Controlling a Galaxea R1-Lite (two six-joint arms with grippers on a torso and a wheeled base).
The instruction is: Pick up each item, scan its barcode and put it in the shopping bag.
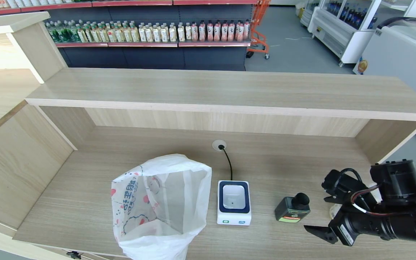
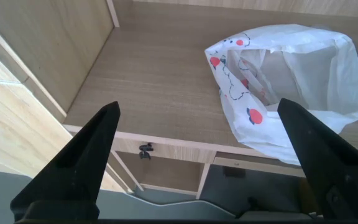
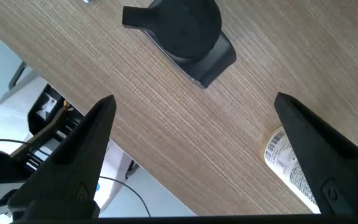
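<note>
Left wrist view shows left gripper (image 2: 199,104) jaws spread wide; right gripper (image 3: 194,102) likewise.

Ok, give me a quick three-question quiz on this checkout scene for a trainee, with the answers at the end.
1. True or false: the shopping bag stands open on the counter, on the robot's left of the scanner.
2. Where is the dark bottle? A) in the bag B) on top of the scanner C) on the counter between the scanner and the right gripper.
3. Are the right gripper's jaws open or shut?
Key: 1 true; 2 C; 3 open.
</note>
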